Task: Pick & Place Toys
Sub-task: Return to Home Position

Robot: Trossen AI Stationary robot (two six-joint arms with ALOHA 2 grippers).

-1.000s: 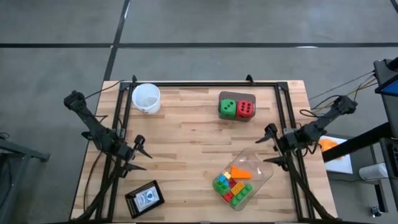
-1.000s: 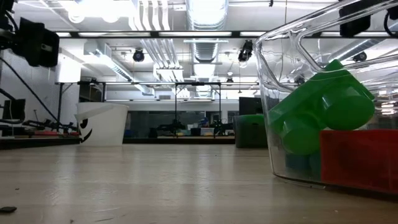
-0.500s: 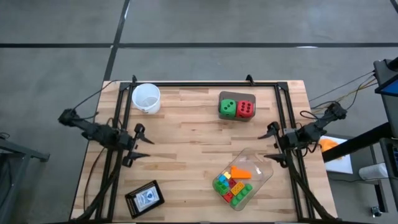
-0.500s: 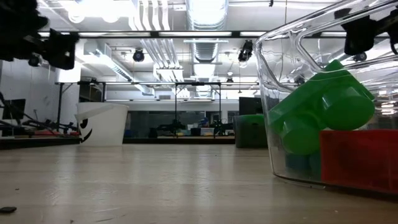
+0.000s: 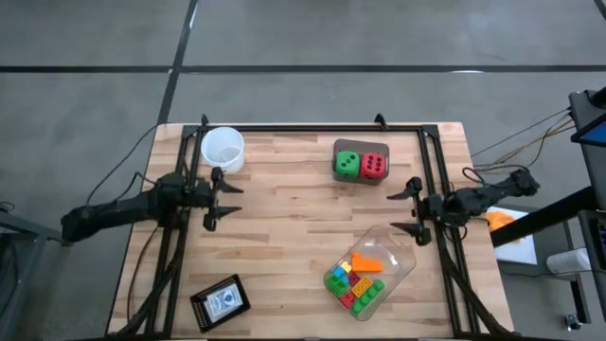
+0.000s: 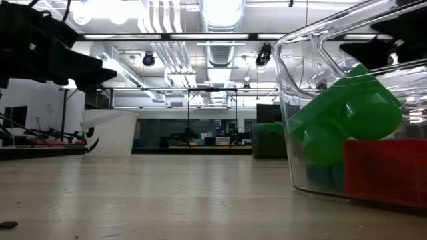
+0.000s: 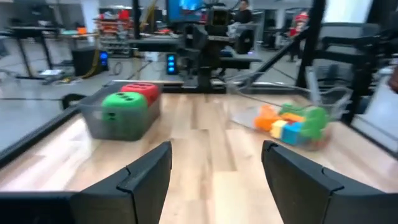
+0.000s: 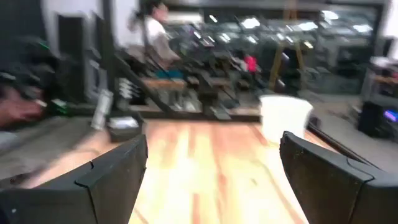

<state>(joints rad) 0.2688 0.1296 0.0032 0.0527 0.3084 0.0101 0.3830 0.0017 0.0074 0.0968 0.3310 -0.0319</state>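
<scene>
Several small bright bricks and an orange wedge (image 5: 366, 261) lie in a clear tray (image 5: 402, 258) at the near right; the low view shows a green brick (image 6: 340, 120) and a red brick (image 6: 383, 170) through the tray's wall. A green die (image 5: 347, 165) and a red die (image 5: 373, 167) sit side by side in a clear box at the far right. My left gripper (image 5: 214, 199) is open and empty over the left side, its fingers level, pointing toward the table's right (image 7: 214, 180). My right gripper (image 5: 413, 207) is open and empty over the right side, pointing left (image 8: 225, 180).
A white cup (image 5: 222, 149) stands at the far left, just beyond my left gripper. A black card-like device (image 5: 221, 301) lies at the near left. Dark frame rails (image 5: 312, 128) run along the far, left and right edges. People show in the room behind.
My left gripper has gone toward the table's far edge, nearer the white cup, and its arm has swung so the fingers now point level at the table's right. My right gripper has gone a little toward the far edge. The toys have not moved.
</scene>
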